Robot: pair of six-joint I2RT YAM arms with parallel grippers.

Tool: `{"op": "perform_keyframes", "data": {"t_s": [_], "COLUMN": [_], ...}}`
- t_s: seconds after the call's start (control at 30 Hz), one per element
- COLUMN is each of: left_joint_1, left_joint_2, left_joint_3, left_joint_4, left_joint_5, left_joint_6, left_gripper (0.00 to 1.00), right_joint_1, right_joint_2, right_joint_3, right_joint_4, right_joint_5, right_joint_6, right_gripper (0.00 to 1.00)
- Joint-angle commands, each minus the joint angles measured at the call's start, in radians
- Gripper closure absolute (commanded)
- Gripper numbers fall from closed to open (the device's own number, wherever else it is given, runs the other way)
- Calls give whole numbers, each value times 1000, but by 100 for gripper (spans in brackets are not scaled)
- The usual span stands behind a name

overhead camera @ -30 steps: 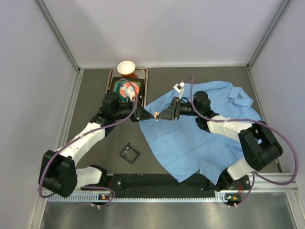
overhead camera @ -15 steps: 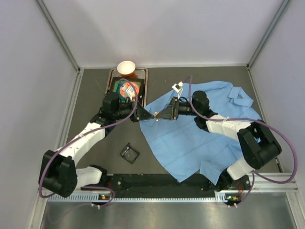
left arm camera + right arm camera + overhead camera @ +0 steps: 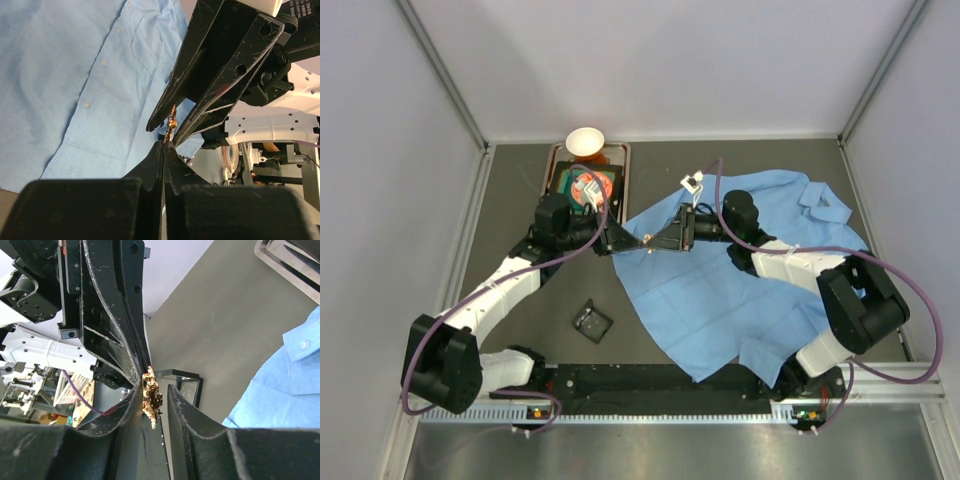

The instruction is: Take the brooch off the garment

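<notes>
The brooch (image 3: 648,243), a small jagged gold-silver piece, hangs in the air between the two gripper tips, just inside the left edge of the light blue garment (image 3: 740,290). My left gripper (image 3: 638,242) is shut on it; in the left wrist view the brooch (image 3: 172,122) sticks out of the closed tips (image 3: 165,142). My right gripper (image 3: 152,390) straddles the brooch (image 3: 151,399). Its left finger touches the brooch and a narrow gap shows on the other side. The garment (image 3: 60,75) lies spread on the table below.
A small dark square box (image 3: 591,321) lies on the table in front of the left arm, also seen as the box (image 3: 187,385) past the right fingers. A tray (image 3: 560,165) with a white bowl (image 3: 585,142) sits at the back left.
The right gripper's jaws have narrowed around the brooch and the arm has edged slightly left. The left gripper has stayed shut on the brooch in the same place.
</notes>
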State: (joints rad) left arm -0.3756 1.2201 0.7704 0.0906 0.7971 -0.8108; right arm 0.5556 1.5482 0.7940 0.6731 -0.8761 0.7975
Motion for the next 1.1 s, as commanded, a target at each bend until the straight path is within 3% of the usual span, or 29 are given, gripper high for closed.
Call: {"op": "perform_keyframes", "data": {"t_s": [0.0,0.2,0.43,0.5,0.67,0.87,1.07], "left_joint_1": [0,0,0,-2,-2,-2,0], "left_joint_2": [-13,-24,-76,-76,-74,-83,-88], "left_joint_3": [-20,-111,-129,-117,-83,-49,-10], "left_joint_4": [122,280,275,252,130,-20,-185], "left_joint_5": [33,-4,-93,-96,-101,-131,-165], "left_joint_6": [-63,-258,-294,-283,-182,-82,-70], "left_gripper": [100,100,100,100,100,100,100], "right_joint_1": [15,26,29,29,27,26,26], "right_joint_2": [21,18,20,16,-13,-76,-181], "right_joint_3": [45,37,33,33,25,19,37], "right_joint_4": [60,92,98,98,63,-27,-328], "right_joint_5": [2,26,35,32,51,83,206], "right_joint_6": [-6,20,31,34,9,-59,-377], "right_gripper": [74,74,75,73,54,47,43]}}
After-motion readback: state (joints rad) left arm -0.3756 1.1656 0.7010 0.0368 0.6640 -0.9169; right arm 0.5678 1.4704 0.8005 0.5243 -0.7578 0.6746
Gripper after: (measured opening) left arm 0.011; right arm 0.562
